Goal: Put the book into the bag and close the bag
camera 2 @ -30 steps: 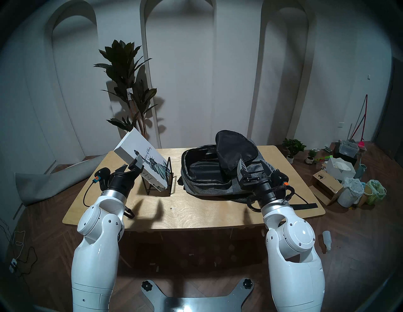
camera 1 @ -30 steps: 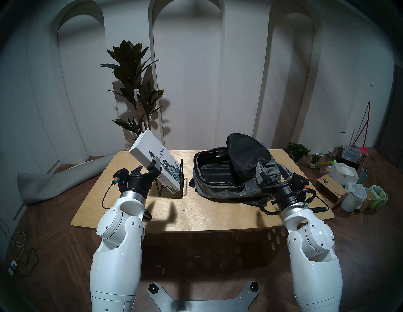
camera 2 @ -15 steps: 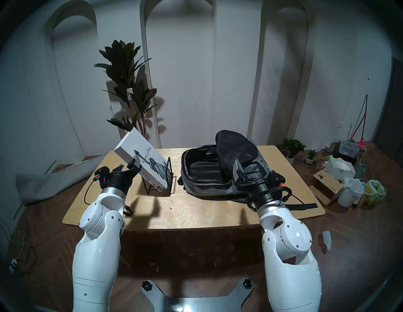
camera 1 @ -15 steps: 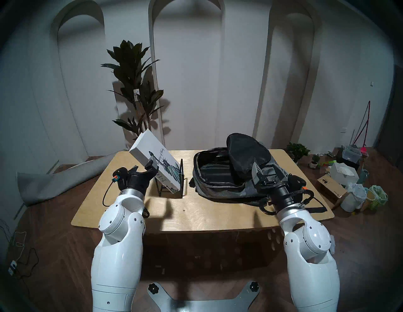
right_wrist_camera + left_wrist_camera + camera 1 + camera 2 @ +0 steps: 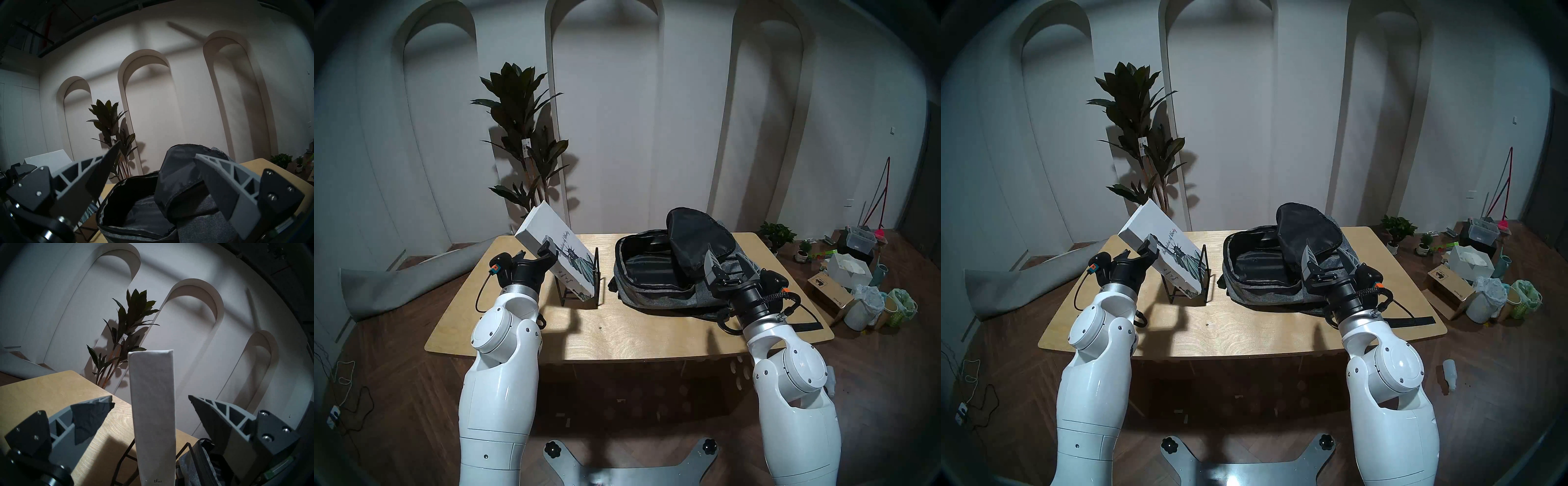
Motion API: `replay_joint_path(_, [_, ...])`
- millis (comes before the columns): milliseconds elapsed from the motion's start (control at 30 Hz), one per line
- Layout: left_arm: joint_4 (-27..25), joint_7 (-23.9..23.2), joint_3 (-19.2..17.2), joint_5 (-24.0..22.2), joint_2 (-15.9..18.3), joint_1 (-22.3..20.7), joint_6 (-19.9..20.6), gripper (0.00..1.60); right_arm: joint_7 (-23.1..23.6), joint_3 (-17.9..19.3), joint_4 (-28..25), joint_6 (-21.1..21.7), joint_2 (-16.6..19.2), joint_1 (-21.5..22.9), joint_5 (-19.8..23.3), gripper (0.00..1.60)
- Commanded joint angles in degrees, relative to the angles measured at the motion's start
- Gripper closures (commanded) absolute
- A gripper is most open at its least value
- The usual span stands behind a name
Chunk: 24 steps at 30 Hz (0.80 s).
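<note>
The white book (image 5: 563,249) with the Statue of Liberty drawing leans back to the left in a black wire stand (image 5: 585,293) on the table's left half. My left gripper (image 5: 534,251) is open at the book's near edge. In the left wrist view the book's edge (image 5: 153,404) stands between the spread fingers (image 5: 95,412), apart from both. The grey bag (image 5: 656,295) lies open on the right half, black flap (image 5: 697,234) folded back and up. My right gripper (image 5: 728,261) hangs open over the bag's near right part, below the flap (image 5: 183,169), holding nothing.
The wooden table (image 5: 636,336) has bare surface in front of the stand and bag. A black strap (image 5: 807,327) trails off the bag near the right edge. A tall plant (image 5: 524,135) stands behind; a grey rolled mat (image 5: 398,281) lies left, boxes and bins (image 5: 857,281) right.
My left gripper has moved forward along the book's near edge. The right gripper has barely moved over the bag. Both stayed open.
</note>
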Motion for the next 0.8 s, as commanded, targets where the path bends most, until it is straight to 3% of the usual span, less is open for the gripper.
replay_joint_path(0, [1.3, -0.72, -0.2, -0.2, 0.54, -3.96, -0.68, 0.0, -0.49, 0.09, -1.44, -0.44, -0.31, 0.62, -0.23, 0.0])
replay_joint_path(767, [3.05, -3.01, 0.29, 1.27, 2.33, -4.33, -2.17, 0.0, -1.72, -0.99, -0.76, -3.05, -0.35, 0.01, -2.09, 0.0])
